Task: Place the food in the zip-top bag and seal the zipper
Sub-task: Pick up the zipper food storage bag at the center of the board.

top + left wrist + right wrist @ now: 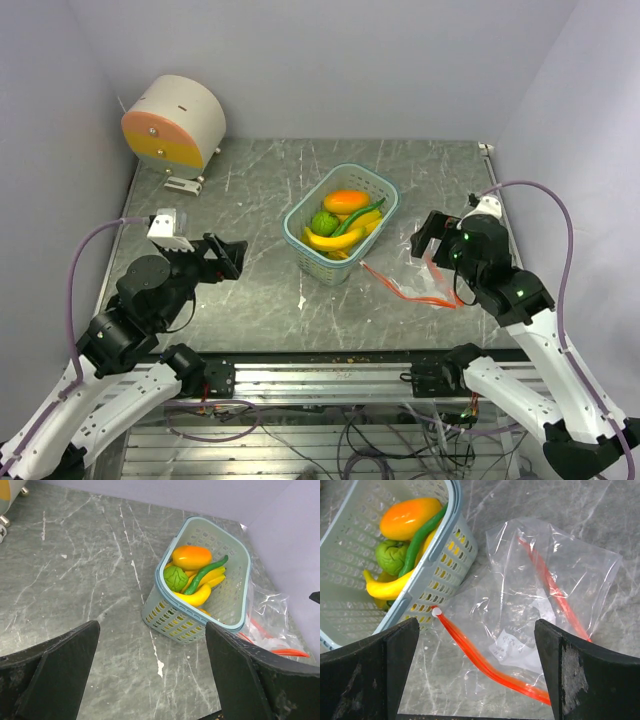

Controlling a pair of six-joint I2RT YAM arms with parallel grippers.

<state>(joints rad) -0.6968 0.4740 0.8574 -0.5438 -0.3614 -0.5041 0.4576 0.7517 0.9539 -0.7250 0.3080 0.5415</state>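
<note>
The food lies in a pale teal basket (303, 244): an orange-yellow mango (347, 201), a round green fruit (323, 222), a yellow banana (333, 241) and a long green pepper (359, 217). Right of the basket, the clear zip-top bag (418, 283) rests flat on the table, its red-orange zipper (480, 660) ending in a pale slider tab (436, 612) against the basket wall (445, 570). My right gripper (476, 630) hovers open above the bag (570, 565). To the basket's left, my left gripper (151, 639) stands open and empty, pointing at the basket (165, 617).
A round white drum with an orange and yellow face (175, 122) stands at the back left. Purple-grey walls close in the table on three sides. A metal rail (330, 375) runs along the near edge between the arm bases.
</note>
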